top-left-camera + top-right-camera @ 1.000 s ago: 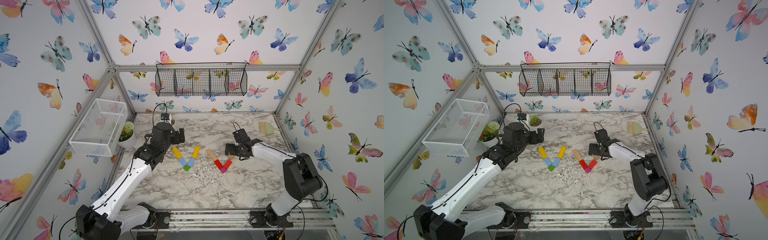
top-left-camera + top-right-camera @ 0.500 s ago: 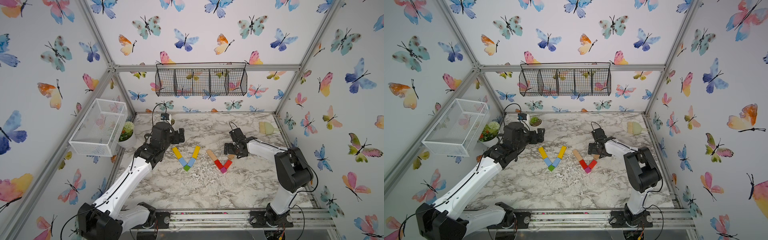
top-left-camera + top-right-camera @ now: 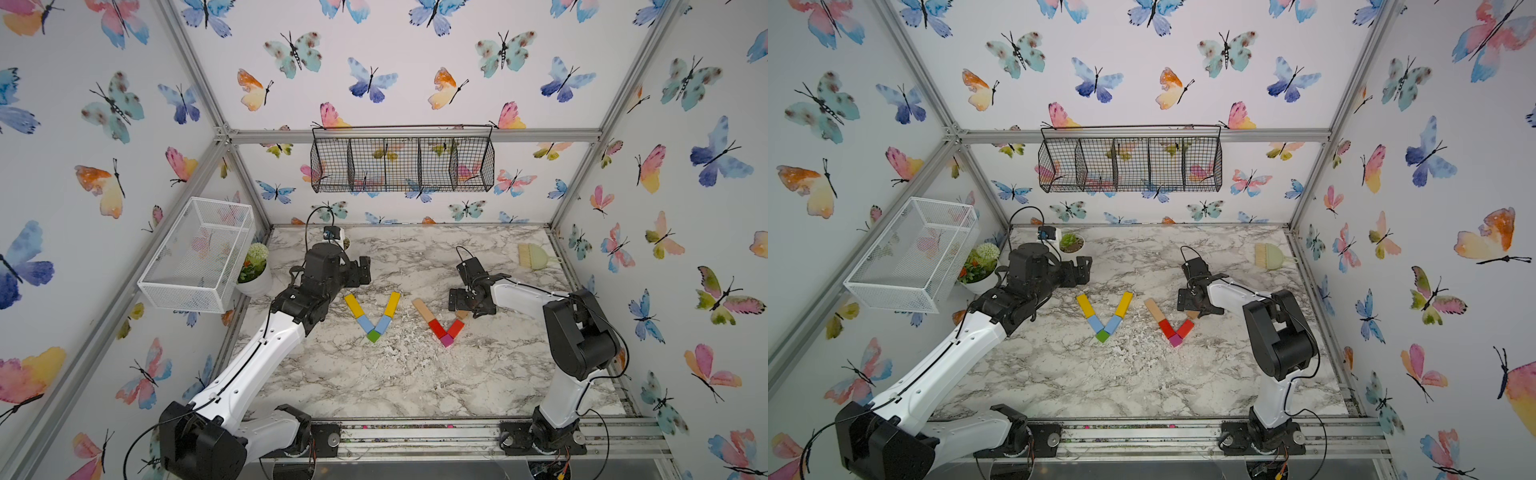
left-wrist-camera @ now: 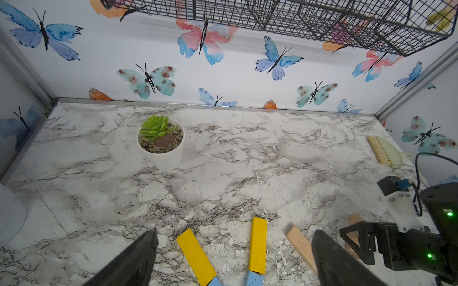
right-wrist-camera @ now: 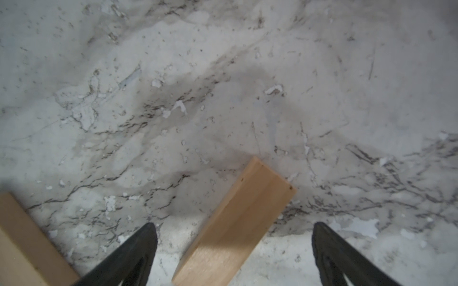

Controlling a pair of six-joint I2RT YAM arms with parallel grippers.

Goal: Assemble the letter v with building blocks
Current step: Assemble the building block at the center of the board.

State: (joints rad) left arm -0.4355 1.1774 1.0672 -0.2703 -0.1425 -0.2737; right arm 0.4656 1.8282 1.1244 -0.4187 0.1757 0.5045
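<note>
Two V shapes of building blocks lie on the marble table (image 3: 374,386). One has yellow bars (image 3: 354,305) (image 3: 392,303), light-blue bars (image 3: 365,323) and a green cube (image 3: 373,336). The second has a tan bar (image 3: 422,309), red bars (image 3: 437,328) and a magenta cube (image 3: 447,340). Its other tan bar (image 5: 238,215) lies between the fingers of my open right gripper (image 3: 470,308) (image 5: 235,227), untouched. My left gripper (image 3: 362,270) (image 4: 236,235) hovers open behind the yellow bars (image 4: 195,255), holding nothing.
A succulent pot (image 4: 161,141) and a flower pot (image 3: 255,270) stand at the back left. A white mesh basket (image 3: 195,253) hangs on the left wall, a black wire basket (image 3: 403,164) on the back wall. A hand brush (image 3: 534,255) lies at the back right.
The right arm's elbow has swung inward and its gripper has shifted slightly left over the tan bar. The left arm has barely moved. Both grippers stay open.
</note>
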